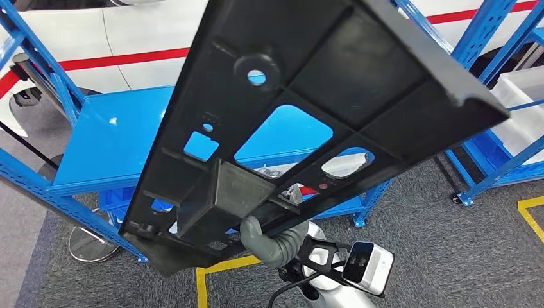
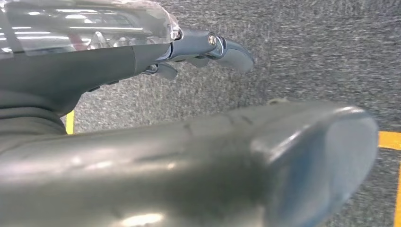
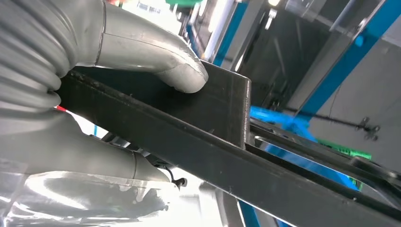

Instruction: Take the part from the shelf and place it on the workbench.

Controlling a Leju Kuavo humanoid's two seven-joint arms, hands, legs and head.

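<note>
The part point(image 1: 333, 77) is a long black plastic panel with ribs and several cut-out holes, held up tilted close in front of the head camera. My right hand point(image 1: 269, 240) grips it at its lower edge, thumb pressed on a boxy block of the panel. In the right wrist view the thumb point(image 3: 156, 59) lies on that black block point(image 3: 222, 104) and the panel's rail point(image 3: 236, 175) runs past the hand. My left hand point(image 2: 198, 52) hangs over grey carpet with fingers apart and nothing in it.
A blue shelf point(image 1: 109, 138) with a bare blue deck stands behind the panel, with blue uprights point(image 1: 38, 58) at left. Another blue rack with a white bin point(image 1: 519, 96) is at right. Grey carpet point(image 1: 436, 244) with yellow floor tape point(image 1: 212, 269) lies below.
</note>
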